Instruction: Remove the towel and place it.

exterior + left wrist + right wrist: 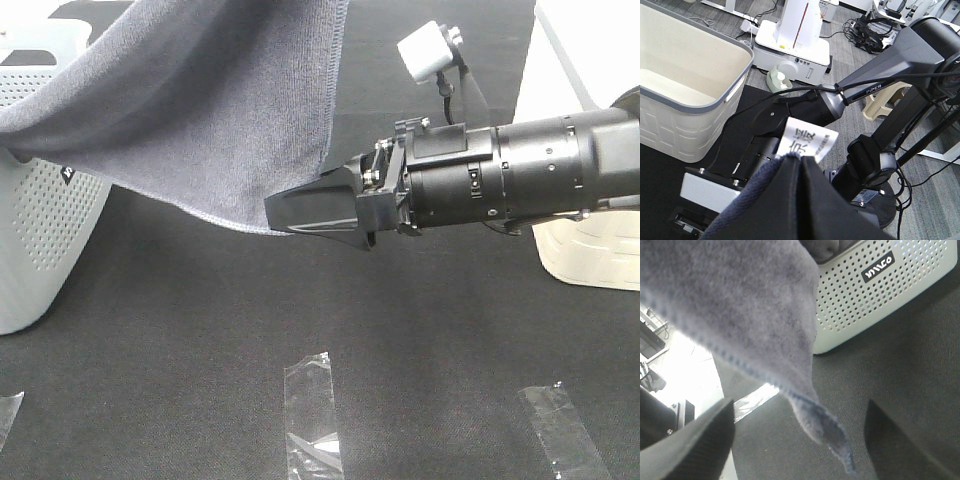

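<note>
Two tools are busy with the towel (200, 100), and they stand in different states. The left tool (801, 170) is closed tight. The cloth and its white label (807, 142) come out right at its tip, so I judge that it holds the towel there. The right tool (285, 215) stands wide open. In its wrist view both fingers (700, 440) are far apart, and the lower corner of the towel hangs in the gap between them, touching neither as far as I can see.

The towel hangs in the air as a big sloping sheet, above and beyond the tips of the right tool. Its far part lies over the rim of the white perforated basket (40, 230). Below the tool there is only the dark counter (200, 350).

I expect the towel to be light, thick and completely limp: it will fold, sag and swing, but it is not fragile. The terry surface should give the pads good friction. I think the best place to take hold is the stitched hem just behind the hanging corner, deep enough that the thin tip does not slide out. With a second corner held, the sheet should spread out flat for placing.
</note>
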### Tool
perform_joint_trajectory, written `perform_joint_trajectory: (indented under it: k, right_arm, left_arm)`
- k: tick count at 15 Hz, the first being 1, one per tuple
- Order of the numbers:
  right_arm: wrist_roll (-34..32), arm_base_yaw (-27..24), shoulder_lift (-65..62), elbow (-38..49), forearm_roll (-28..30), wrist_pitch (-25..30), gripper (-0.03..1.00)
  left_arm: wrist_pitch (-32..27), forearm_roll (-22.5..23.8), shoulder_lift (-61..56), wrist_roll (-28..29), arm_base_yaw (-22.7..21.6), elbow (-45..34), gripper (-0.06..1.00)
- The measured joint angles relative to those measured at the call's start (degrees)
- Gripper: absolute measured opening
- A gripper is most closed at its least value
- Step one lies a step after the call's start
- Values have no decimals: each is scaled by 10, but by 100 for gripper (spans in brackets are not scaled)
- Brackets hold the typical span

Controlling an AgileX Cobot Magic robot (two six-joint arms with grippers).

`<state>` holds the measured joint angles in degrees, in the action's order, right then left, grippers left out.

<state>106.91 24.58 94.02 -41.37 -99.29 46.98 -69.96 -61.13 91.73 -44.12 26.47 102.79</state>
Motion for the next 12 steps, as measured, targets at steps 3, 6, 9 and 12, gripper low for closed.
perform_joint_trajectory:
  k: [3,6,9,12]
  right_arm:
    - [18,0,22,-5,-2,-2,63]
    - [19,0,26,-25,-3,5,60]
    - [20,0,38,-33,-5,10,59]
    - [20,0,52,-38,-5,14,53]
  left_arm:
    - [0,0,0,0,0,0,0]
    - [0,-1,0,0,0,0,0]
    - [0,-1,0,0,0,0,0]
    - [0,-1,0,0,0,0,0]
